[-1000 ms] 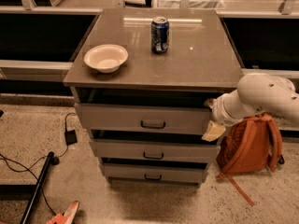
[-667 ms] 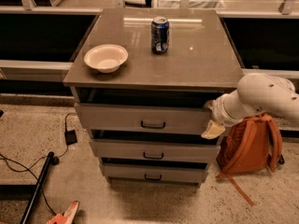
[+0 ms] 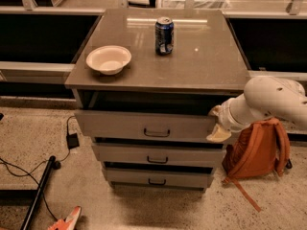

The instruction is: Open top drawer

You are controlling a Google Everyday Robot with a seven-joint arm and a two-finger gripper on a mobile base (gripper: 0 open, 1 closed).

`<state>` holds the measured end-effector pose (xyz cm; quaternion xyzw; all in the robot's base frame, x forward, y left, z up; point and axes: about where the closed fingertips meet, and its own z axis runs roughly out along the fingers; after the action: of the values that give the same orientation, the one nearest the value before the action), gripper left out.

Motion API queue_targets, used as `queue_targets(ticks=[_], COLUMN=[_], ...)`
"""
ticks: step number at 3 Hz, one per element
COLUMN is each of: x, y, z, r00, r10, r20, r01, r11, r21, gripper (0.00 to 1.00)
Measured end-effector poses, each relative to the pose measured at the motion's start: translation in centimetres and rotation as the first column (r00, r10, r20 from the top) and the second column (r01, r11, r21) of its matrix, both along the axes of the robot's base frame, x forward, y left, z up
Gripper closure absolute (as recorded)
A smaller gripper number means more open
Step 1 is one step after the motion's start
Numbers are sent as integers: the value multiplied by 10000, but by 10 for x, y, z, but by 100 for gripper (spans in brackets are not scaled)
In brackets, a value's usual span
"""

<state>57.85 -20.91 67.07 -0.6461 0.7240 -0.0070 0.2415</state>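
Note:
The top drawer (image 3: pixel 124 124) is the widest of three grey drawers, with a small dark bar handle (image 3: pixel 157 132) at its centre. It stands pulled out a little from under the cabinet top, with a dark gap above it. My gripper (image 3: pixel 217 124) is at the drawer's right end, on the end of the white arm (image 3: pixel 268 102) that comes in from the right. It sits well to the right of the handle.
A white bowl (image 3: pixel 109 59) and a blue can (image 3: pixel 164 36) stand on the cabinet top (image 3: pixel 201 61). Two narrower drawers (image 3: pixel 158 155) lie below. An orange backpack (image 3: pixel 259 150) sits on the floor at the right. Cables (image 3: pixel 29 171) lie at the left.

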Motion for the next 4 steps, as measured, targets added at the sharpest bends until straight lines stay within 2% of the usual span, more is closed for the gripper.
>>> queue_targets(ticks=[2,4], x=[-35,-88], y=[11,19], z=[-4,3], r00=[9969,9892], r10=[520,907], r20=[-597,-1149], r01=[-531,-969], r11=[9984,9940], r21=[-170,-498], gripper=[44,48])
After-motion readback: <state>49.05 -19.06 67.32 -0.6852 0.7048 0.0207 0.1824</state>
